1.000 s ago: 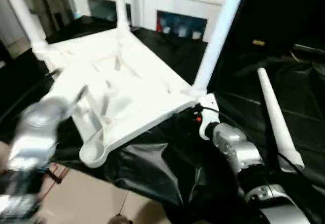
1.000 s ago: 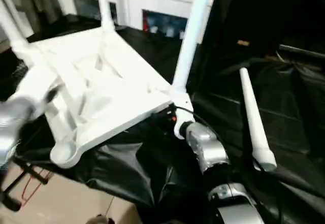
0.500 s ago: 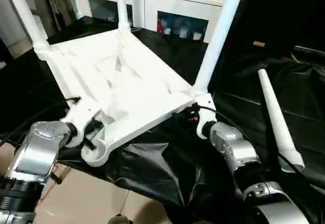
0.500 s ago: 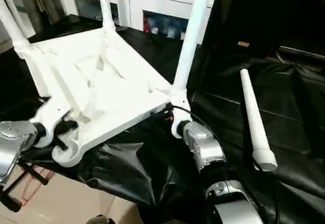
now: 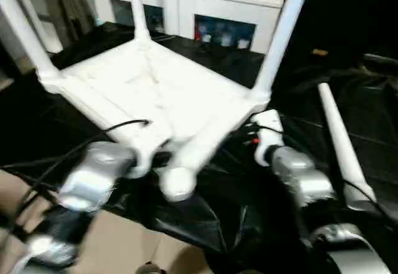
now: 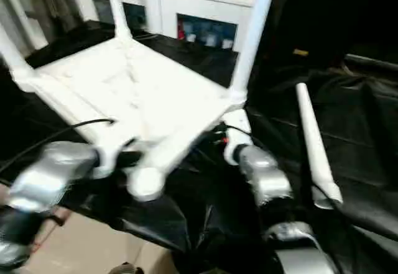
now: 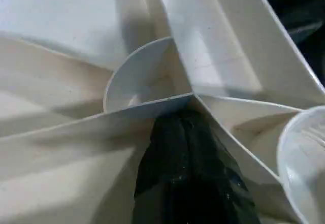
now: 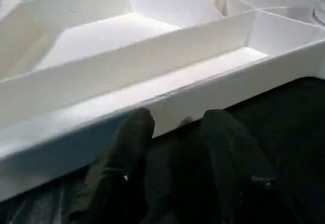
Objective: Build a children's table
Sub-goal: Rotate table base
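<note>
Tabletop [image 5: 155,91] upside down on the black sheet [image 5: 205,218], three legs standing in its sockets. Your left gripper [image 7: 177,132] sits closed among the ribs beside the empty corner socket [image 5: 177,182], gripping nothing you can see. Your right gripper [image 8: 175,127], partly open, meets the tabletop's outer rim. Loose leg [image 5: 342,146] lies farther right.

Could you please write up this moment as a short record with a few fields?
tabletop: upside down on black sheet, ribs up
legs fitted: three, standing up from corner sockets
empty socket: near corner
loose leg: lying on the sheet
left gripper: shut, at a rib by the empty socket
right gripper: fingers at the tabletop's outer edge
</note>
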